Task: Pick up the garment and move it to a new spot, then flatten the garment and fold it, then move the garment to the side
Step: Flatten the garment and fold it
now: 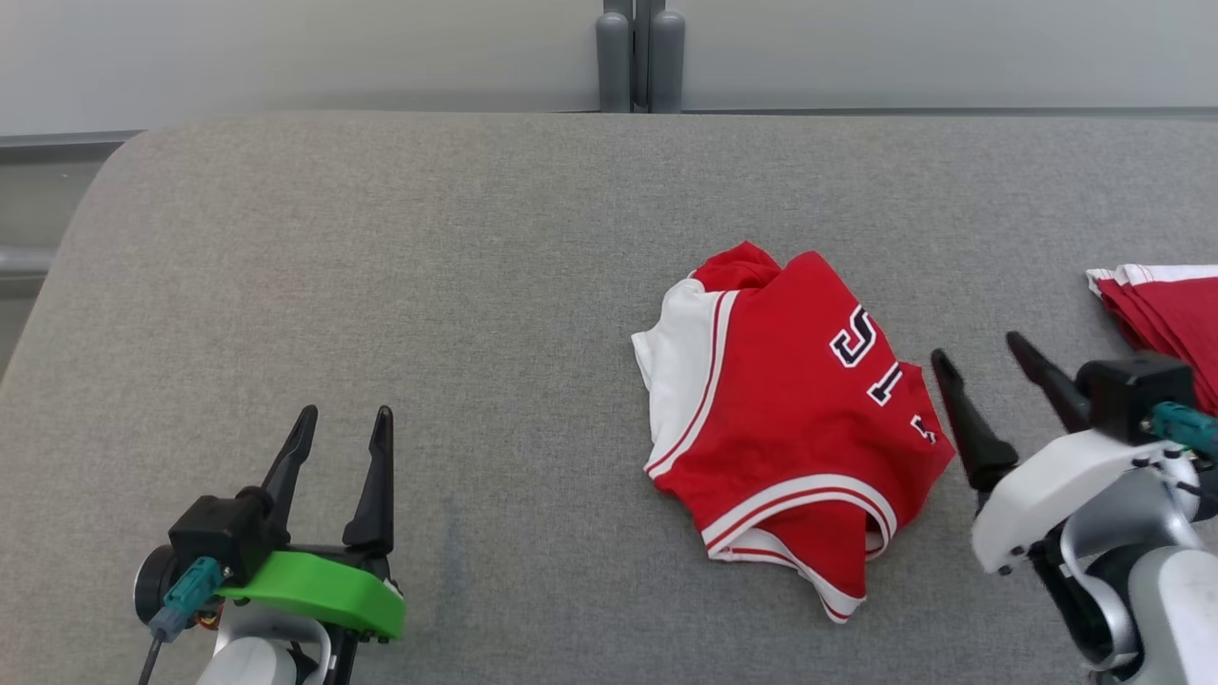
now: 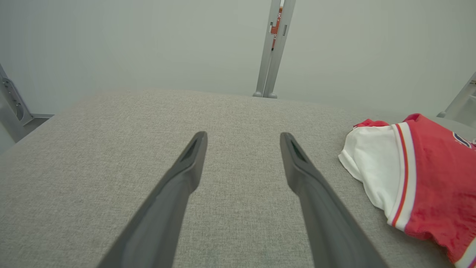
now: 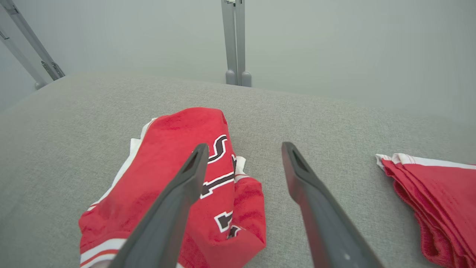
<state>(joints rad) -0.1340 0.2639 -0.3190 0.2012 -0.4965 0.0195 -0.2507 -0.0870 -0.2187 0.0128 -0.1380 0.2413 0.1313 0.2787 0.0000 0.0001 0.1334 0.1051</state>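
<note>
1. Left gripper sits nearest, at the lower left, its two dark fingers spread and holding nothing, over the bare grey table and well apart from the cloth.
2. Right gripper, at the lower right, is likewise parted and empty. Its tips are just beside the garment's right edge, and I cannot tell whether they touch it.
3. Next comes the garment, a red jersey with a white sleeve and striped trim. It lies crumpled right of the table's centre, its hem tucked under and its lettering partly hidden.
4. Farther right, a folded red cloth rests on the table at the picture's edge, apart from the jersey.
5. Beyond the far edge stands a grey post.
6. Judged from this, the task is barely begun: the pick-up, move, flattening, folding and setting aside are all left to do.
</note>
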